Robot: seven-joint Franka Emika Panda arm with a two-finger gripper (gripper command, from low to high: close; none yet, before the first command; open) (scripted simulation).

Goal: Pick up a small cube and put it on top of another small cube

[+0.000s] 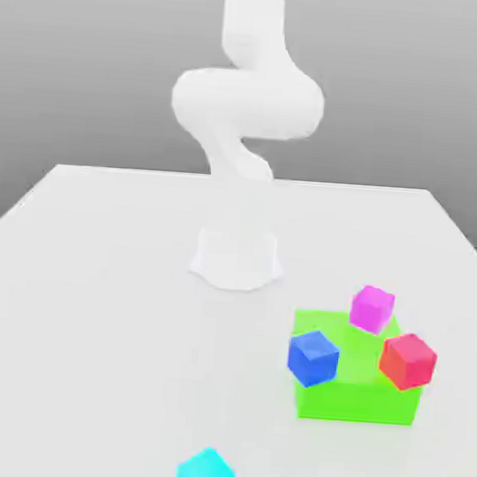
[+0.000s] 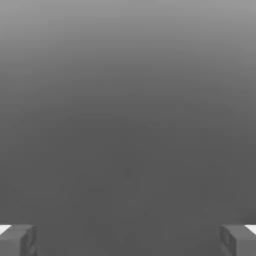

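White, smooth and matte, the table (image 1: 98, 303) runs back to a grey backdrop; the arm (image 1: 246, 113), glossy white with rounded joints, rises from a round base at twelve o'clock from table centre; at four o'clock sits a flat green block (image 1: 357, 391), with blue (image 1: 312, 357), red (image 1: 407, 360) and magenta (image 1: 371, 308) cubes on it; the cyan cube (image 1: 206, 472), plain and sharp-edged, lies alone at six o'clock, well apart; the gripper (image 2: 128, 240) stands wide open, its square grey fingers (image 2: 17, 240) holding nothing.
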